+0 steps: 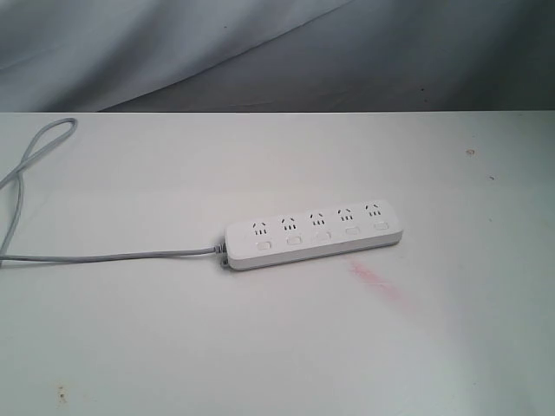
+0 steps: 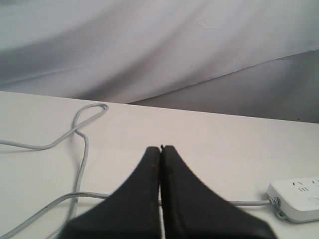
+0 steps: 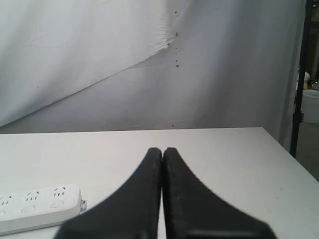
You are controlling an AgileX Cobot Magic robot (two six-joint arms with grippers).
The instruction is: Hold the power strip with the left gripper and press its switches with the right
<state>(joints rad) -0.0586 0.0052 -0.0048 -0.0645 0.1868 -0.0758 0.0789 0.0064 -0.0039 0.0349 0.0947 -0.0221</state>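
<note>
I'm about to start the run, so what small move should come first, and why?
Probably open the left gripper and move it toward the power strip, near where its cord enters. It is shut on nothing, and the strip lies unheld on the table.

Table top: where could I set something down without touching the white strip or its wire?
The widest bare stretch of the table lies in front of the power strip and its grey cord, marked by a pink smear and a small brownish spot. Right of the strip and behind it, up to the grey cloth, is free too. Crowded: far left, where the cord loops.
</note>
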